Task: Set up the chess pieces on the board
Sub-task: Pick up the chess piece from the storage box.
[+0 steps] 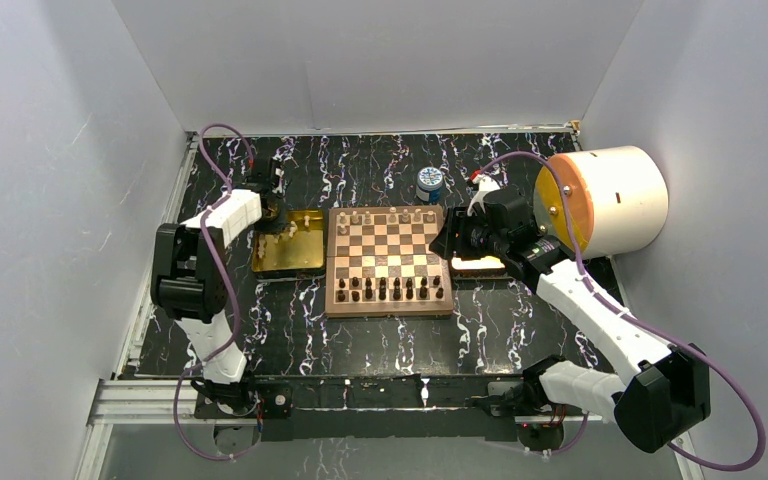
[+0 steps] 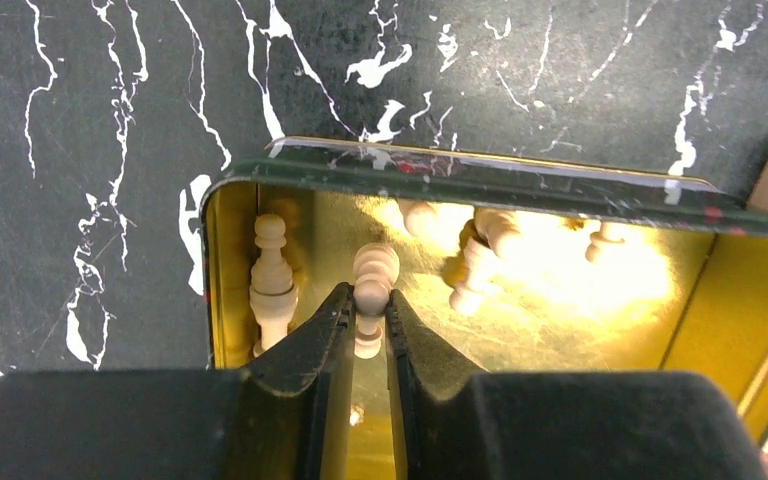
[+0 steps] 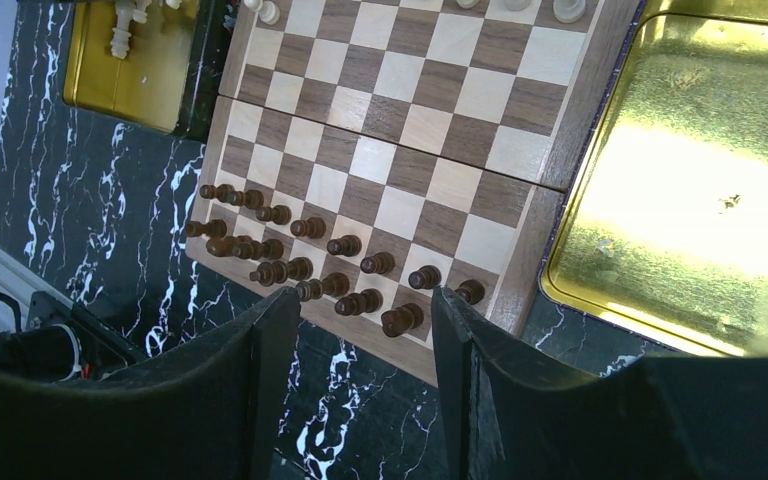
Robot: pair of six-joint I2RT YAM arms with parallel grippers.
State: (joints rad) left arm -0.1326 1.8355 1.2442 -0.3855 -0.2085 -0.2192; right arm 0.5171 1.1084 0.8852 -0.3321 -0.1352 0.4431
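Now, the cream piece [image 2: 374, 270] sits in the gold tray [image 2: 222, 230] left of the board [image 1: 388, 308], pinched by the left gripper [image 2: 368, 318], whose jaws are nearly shut on it. Best to lift straight up, clear of the neighbouring cream pieces [image 2: 272, 280] and the tray wall, before crossing.

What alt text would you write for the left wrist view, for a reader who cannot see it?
The left gripper is closed on a small cream chess piece inside a gold tray. Other cream pieces sit beside it in the tray, which rests on a black white-veined table.
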